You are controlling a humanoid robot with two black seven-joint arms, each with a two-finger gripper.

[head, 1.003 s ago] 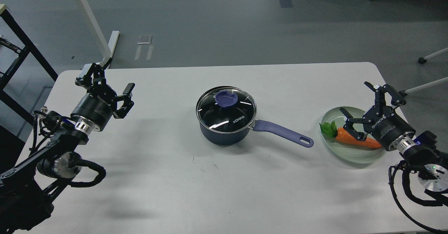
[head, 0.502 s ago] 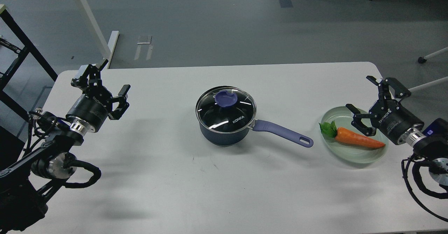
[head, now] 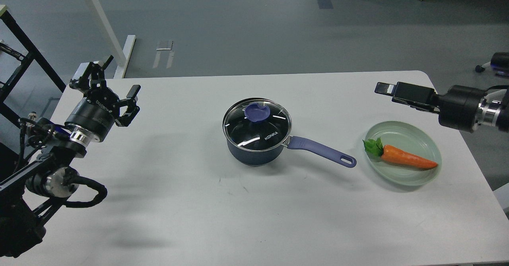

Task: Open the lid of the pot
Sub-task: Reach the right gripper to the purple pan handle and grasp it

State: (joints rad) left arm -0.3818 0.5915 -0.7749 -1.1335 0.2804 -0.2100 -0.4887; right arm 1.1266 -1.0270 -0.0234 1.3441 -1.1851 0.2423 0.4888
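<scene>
At the middle of the bench (head: 199, 226) sat the dark pot (head: 254, 148), its glass lid (head: 256, 123) seated and untouched, purple knob (head: 257, 112) up. The left gripper (head: 111, 89) hung released, fingers spread, well apart from the pot. The right gripper (head: 391, 91) pointed leftward, side-on, so whether it was parted I could not tell. A good lift likely meant descending squarely over the knob, clenching firmly, then rising straight to avoid dragging the pot.
</scene>
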